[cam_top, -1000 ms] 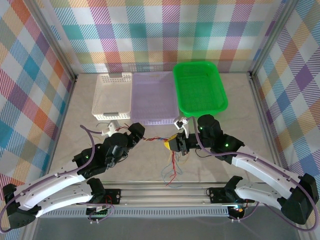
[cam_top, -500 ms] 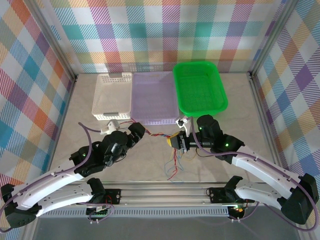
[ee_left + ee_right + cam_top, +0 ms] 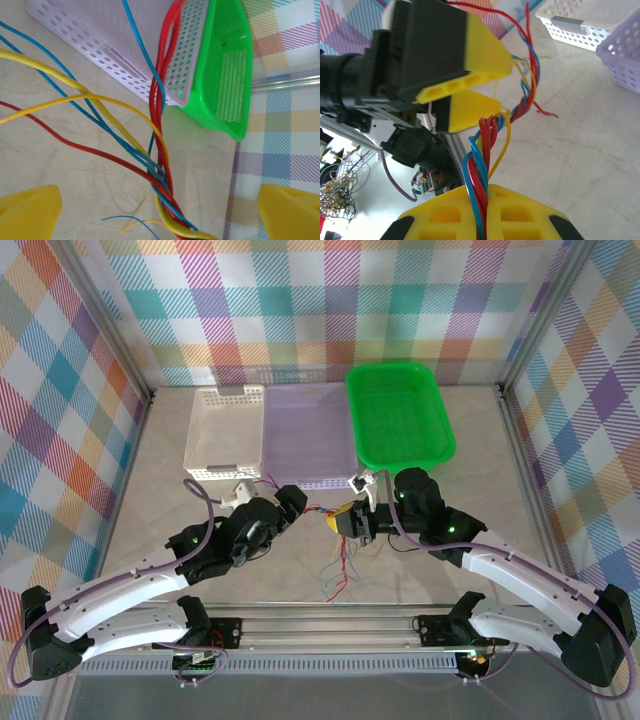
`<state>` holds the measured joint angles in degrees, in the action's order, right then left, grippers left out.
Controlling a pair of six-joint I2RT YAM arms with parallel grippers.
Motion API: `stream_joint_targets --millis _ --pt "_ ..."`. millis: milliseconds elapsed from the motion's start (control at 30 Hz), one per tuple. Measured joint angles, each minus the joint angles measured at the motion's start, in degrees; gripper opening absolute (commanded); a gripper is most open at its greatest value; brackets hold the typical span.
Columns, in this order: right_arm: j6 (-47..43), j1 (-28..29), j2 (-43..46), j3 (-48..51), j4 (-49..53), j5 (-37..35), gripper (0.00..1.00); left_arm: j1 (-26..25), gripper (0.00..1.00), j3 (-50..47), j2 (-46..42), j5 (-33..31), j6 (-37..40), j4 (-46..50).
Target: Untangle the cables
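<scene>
The cables are thin red, blue and yellow wires twisted into one strand, with loose ends trailing on the table toward the near edge. My right gripper is shut on the twisted strand, which comes up between its yellow fingers. My left gripper faces it from the left and is open wide. The strand runs through the gap between its yellow fingers without touching either one. From the right wrist, the left gripper hangs just above the strand.
Three baskets stand in a row at the back: white, lilac and green. The lilac basket and the green one lie just beyond the strand. A metal rail borders the near edge.
My left arm has swung right and forward, bringing its gripper close to the right one, and its jaws have spread a little wider. The right gripper crept slightly back, still holding the strand.
</scene>
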<state>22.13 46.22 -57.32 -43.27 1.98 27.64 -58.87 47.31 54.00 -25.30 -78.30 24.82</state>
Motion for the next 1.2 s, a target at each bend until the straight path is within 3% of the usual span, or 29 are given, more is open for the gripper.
stream_joint_targets --millis 333,533,600,833,933,1100,1200 --pt "1.2 0.7 0.0 2.8 -4.2 0.5 0.00 0.0 0.99 -0.7 0.0 0.4 -4.7 -3.5" --pt "1.4 1.7 0.0 3.5 -7.0 0.5 0.00 -0.3 0.93 -2.2 1.0 1.6 -7.1 -5.6" --pt "1.4 2.3 0.0 3.5 -7.2 0.5 0.00 -0.4 0.85 -2.2 0.9 1.5 -7.5 -5.6" --pt "1.0 2.6 0.9 4.9 -6.7 0.5 0.00 -0.5 0.35 -2.4 -3.1 -1.0 -6.6 -4.6" --pt "0.6 2.6 1.7 4.9 -6.0 0.6 0.00 -0.5 0.20 -2.6 -4.5 -2.3 -5.8 -3.2" --pt "-0.6 2.6 2.9 4.9 -4.1 0.4 0.00 -0.7 0.00 -2.6 -4.8 -2.9 -4.8 -2.0" --pt "-1.8 2.6 3.7 4.9 -2.3 0.0 0.00 -0.8 0.00 -2.6 -5.1 -2.8 -4.4 -1.6"
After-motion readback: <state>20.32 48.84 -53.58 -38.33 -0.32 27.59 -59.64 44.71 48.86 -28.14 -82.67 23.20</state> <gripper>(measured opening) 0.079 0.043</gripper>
